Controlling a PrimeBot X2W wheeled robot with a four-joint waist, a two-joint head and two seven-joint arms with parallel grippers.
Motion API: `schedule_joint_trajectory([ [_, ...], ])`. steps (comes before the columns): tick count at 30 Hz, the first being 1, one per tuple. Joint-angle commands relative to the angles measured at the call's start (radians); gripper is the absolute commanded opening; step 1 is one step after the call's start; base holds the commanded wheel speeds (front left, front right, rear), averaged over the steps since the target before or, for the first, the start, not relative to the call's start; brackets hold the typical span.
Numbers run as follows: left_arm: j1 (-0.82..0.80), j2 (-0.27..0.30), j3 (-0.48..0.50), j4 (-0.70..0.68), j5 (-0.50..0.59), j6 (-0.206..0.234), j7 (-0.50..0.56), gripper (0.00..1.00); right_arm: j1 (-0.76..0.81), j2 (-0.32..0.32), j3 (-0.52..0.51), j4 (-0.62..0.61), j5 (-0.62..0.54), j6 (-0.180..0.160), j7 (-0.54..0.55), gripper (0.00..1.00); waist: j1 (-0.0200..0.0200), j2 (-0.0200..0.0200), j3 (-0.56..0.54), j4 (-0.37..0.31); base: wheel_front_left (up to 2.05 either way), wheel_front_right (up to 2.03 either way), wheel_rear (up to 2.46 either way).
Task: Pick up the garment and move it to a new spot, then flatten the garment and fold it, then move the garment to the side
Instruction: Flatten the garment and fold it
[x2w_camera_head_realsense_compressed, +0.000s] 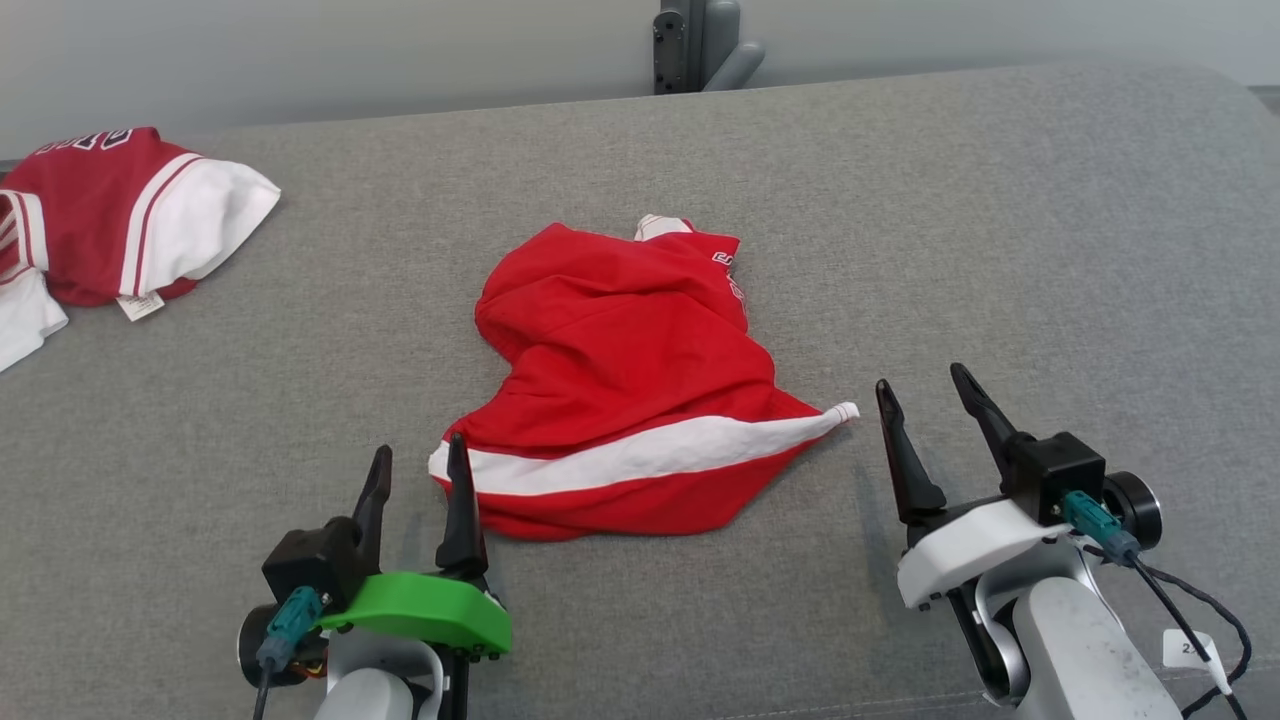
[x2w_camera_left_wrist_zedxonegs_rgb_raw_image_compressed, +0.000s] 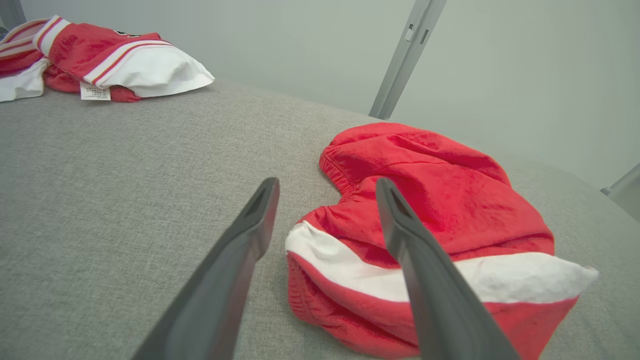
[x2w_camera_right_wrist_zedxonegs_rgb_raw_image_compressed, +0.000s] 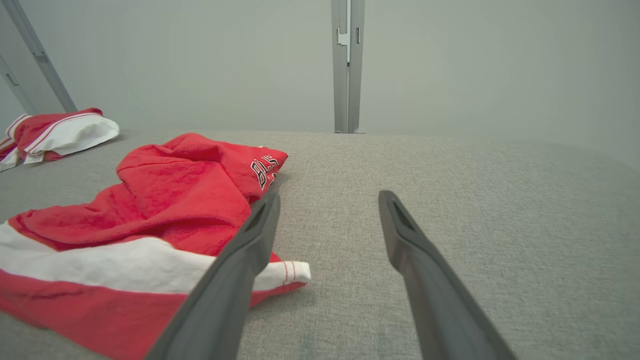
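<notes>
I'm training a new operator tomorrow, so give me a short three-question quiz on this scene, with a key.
1. True or false: the red garment lies neatly folded on the grey surface.
2. Where is the other pile of red and white clothing? A) at the surface's far left B) at its far right C) on top of the red garment
3. Fill in: the fingers of the left gripper and the right gripper stand ____.
Key: 1 false, it is crumpled; 2 A; 3 open.
</notes>
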Motion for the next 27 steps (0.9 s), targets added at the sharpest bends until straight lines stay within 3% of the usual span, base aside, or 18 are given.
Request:
schedule_joint_trajectory([
  [1,0.019,0.003,0.01,-0.016,0.022,0.006,-0.001,1.0,-0.019,-0.002,0.001,0.021,-0.007,-0.001,-0.003,1.0,0.0,0.0111,-0.005,0.016,0.0,0.0,0.0],
  [6,0.047,0.002,0.042,-0.071,0.055,0.005,-0.001,1.0,-0.064,-0.002,-0.003,0.125,0.008,-0.001,-0.003,1.0,0.0,0.0111,-0.012,0.043,0.0,0.0,0.0],
  [10,0.075,0.002,0.074,-0.109,0.089,-0.003,0.0,1.0,-0.071,-0.002,-0.007,0.137,0.017,-0.001,-0.003,1.0,0.0,0.0111,-0.018,0.05,0.0,0.0,0.0],
  [27,0.201,0.003,0.216,-0.156,0.222,-0.068,-0.001,1.0,0.14,-0.002,-0.09,-0.15,0.017,-0.001,-0.003,1.0,0.0,0.0111,-0.107,0.012,0.0,0.0,0.0],
])
